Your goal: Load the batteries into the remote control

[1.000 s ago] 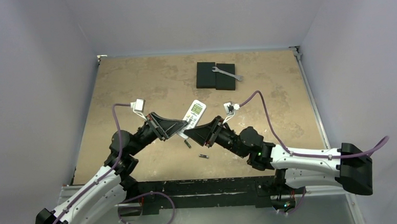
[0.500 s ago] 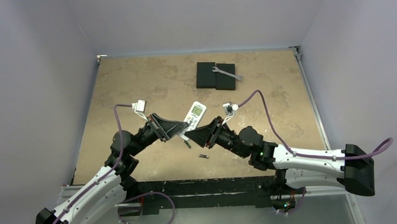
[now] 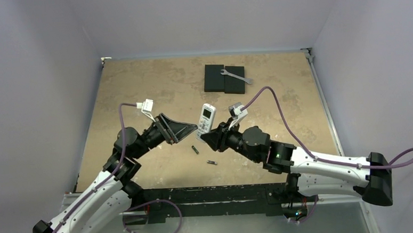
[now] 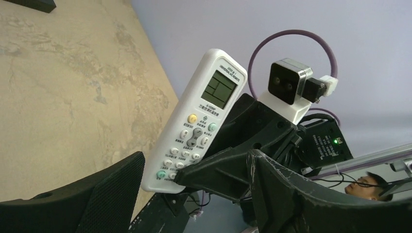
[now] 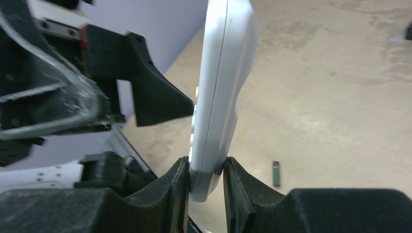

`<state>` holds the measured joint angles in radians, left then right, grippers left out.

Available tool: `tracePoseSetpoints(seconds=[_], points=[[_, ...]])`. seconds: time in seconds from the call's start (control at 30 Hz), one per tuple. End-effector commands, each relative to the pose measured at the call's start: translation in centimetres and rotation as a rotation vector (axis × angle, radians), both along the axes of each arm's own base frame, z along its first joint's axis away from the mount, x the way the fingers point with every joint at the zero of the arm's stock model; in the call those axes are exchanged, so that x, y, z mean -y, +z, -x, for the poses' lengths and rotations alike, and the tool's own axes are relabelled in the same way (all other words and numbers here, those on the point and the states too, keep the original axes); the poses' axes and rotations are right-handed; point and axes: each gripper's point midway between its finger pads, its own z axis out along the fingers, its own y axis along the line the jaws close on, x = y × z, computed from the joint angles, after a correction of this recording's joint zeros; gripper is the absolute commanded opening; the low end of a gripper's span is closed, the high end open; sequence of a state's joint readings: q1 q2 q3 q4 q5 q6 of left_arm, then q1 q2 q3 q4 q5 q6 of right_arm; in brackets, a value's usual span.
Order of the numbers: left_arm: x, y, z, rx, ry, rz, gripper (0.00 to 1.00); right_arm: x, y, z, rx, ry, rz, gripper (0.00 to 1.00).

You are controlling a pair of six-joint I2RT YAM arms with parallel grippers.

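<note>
The white remote control [image 3: 206, 118] is held off the table, with my right gripper [image 3: 204, 135] shut on its lower end. In the right wrist view the remote [image 5: 223, 87] stands edge-on between the jaws of that gripper [image 5: 206, 167]. The left wrist view shows its button face [image 4: 199, 121], with my left gripper [image 4: 194, 160] open around it and not touching. In the top view the left gripper [image 3: 192, 132] is just left of the remote. Two dark batteries [image 3: 195, 149] [image 3: 211, 162] lie on the table below the grippers; one battery [image 5: 276, 173] shows in the right wrist view.
Two black flat blocks [image 3: 223, 78] lie at the back of the table with a silver wrench [image 3: 238, 76] across them. Grey walls close in the table on three sides. The two arms meet near the table's middle front.
My left gripper has opened and let go of the remote, staying about where it was. The right gripper keeps its grip and has lowered and turned the remote more upright.
</note>
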<state>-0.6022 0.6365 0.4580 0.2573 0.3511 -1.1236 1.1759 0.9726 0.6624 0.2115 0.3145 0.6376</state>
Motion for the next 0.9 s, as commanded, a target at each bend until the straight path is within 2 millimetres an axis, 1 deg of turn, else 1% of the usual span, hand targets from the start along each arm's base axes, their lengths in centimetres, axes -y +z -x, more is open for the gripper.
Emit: tracePoseSetpoints(seconds=[0.0, 0.13, 0.2, 0.23, 0.33, 0.37, 0.5, 0.6, 0.63, 0.77, 0.87], points=[[-0.5, 1.5, -0.4, 0.057, 0.033, -0.072, 0.77, 2.2, 1.0, -2.2, 0.125, -0.099, 0.201, 0.00], [-0.6, 1.6, -0.4, 0.053, 0.030, -0.129, 0.80, 3.5, 0.0, -3.2, 0.183, -0.140, 0.361, 0.00], [-0.6, 1.8, -0.4, 0.051, 0.029, -0.144, 0.84, 3.7, -0.3, -3.4, 0.228, -0.142, 0.443, 0.00], [-0.7, 1.5, -0.3, 0.040, 0.028, -0.160, 0.87, 3.8, -0.6, -3.5, 0.248, -0.150, 0.487, 0.00], [-0.9, 1.7, -0.3, 0.028, 0.032, -0.189, 0.92, 3.7, -1.2, -3.5, 0.323, -0.153, 0.613, 0.00], [-1.0, 2.2, -0.3, 0.033, 0.036, -0.193, 0.94, 3.7, -1.4, -3.5, 0.350, -0.159, 0.652, 0.00], [-1.5, 2.8, -0.1, 0.026, 0.047, -0.221, 0.97, 3.8, -1.6, -3.4, 0.455, -0.170, 0.771, 0.00], [-1.6, 2.9, 0.1, 0.014, 0.041, -0.252, 0.98, 3.8, -1.4, -3.3, 0.524, -0.172, 0.812, 0.00], [-1.7, 2.8, 0.2, 0.006, 0.039, -0.262, 0.98, 4.1, -1.5, -3.3, 0.543, -0.172, 0.834, 0.00], [-1.7, 1.9, 0.4, -0.039, 0.028, -0.292, 0.98, 4.0, -0.6, -3.0, 0.633, -0.172, 0.846, 0.00], [-1.6, 1.4, 0.5, -0.063, 0.016, -0.303, 0.97, 3.8, -0.6, -2.4, 0.731, -0.145, 0.901, 0.00]])
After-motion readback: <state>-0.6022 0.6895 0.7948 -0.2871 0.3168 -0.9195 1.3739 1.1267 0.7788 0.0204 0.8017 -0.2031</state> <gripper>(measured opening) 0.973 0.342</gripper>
